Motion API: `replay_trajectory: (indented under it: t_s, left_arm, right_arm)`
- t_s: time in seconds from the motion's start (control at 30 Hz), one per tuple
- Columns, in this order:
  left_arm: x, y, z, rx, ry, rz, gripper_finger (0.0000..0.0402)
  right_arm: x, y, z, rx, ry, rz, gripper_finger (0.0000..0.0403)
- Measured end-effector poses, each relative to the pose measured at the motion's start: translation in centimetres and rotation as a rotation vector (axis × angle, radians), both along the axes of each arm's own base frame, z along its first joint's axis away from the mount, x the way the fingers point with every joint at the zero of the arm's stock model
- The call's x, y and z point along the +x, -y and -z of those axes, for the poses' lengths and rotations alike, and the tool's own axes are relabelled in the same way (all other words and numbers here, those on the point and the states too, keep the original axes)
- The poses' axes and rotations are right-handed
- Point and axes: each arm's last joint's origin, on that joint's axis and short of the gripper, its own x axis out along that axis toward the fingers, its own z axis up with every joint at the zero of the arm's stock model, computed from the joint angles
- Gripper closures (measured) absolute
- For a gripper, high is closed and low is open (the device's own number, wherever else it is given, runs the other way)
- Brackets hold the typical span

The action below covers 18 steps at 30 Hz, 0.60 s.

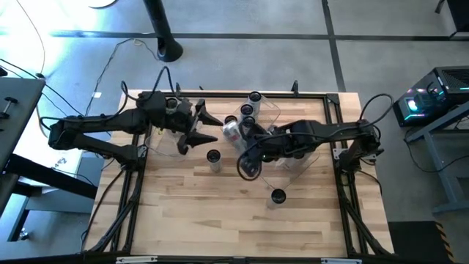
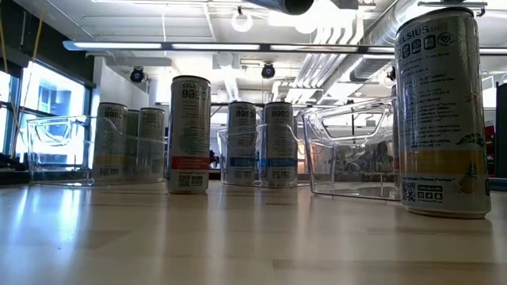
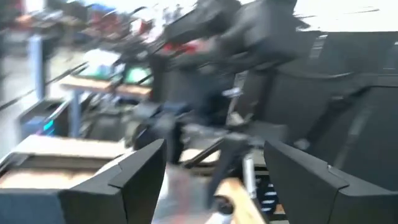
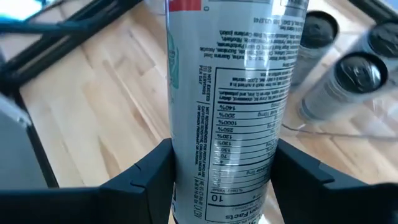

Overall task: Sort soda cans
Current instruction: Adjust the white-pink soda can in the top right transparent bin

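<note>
The soda cans are partly sorted. In the low view three cans (image 2: 131, 142) stand inside the clear bin (image 2: 59, 150) on the left arm's side. A pair (image 2: 260, 144) shows at the middle, seemingly inside a second clear bin (image 2: 348, 150), which the high view places at the far middle of the tabletop (image 1: 220, 213).

Left to do: one can (image 1: 213, 158) stands loose near the tabletop's middle, and another (image 1: 278, 196) stands alone nearer the front edge.

One more can (image 4: 227, 106) is in the right pincer (image 4: 221, 180), whose two fingers press its silvery sides from either side; the high view puts this pincer (image 1: 245, 136) just beside the middle bin, so a drop into it looks close.

The left pincer (image 1: 199, 126) hangs by the left bin with its fingers spread and nothing between them, as its wrist view (image 3: 214, 180) also shows. By my estimate about a third of the job remains.
</note>
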Motion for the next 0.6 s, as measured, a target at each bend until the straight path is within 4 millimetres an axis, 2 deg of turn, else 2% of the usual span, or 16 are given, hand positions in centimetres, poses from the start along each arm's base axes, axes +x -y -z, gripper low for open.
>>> replay_trajectory:
  t_s: [0.17,0.43,0.6]
  left_arm:
    - [0.2,0.6,0.7,-0.039,-0.077,-0.107,0.0138]
    - [0.2,1.3,0.1,-0.068,-0.028,-0.104,0.0137]
    - [0.2,1.5,-0.3,-0.078,0.009,-0.088,0.0137]
  right_arm:
    - [-0.3,-1.1,-0.7,-0.08,0.039,-0.103,0.0205]
    - [-0.7,-2.6,-1.8,-0.15,0.125,-0.168,0.0205]
    - [-0.5,-2.7,-2.1,-0.167,0.16,-0.187,0.0205]
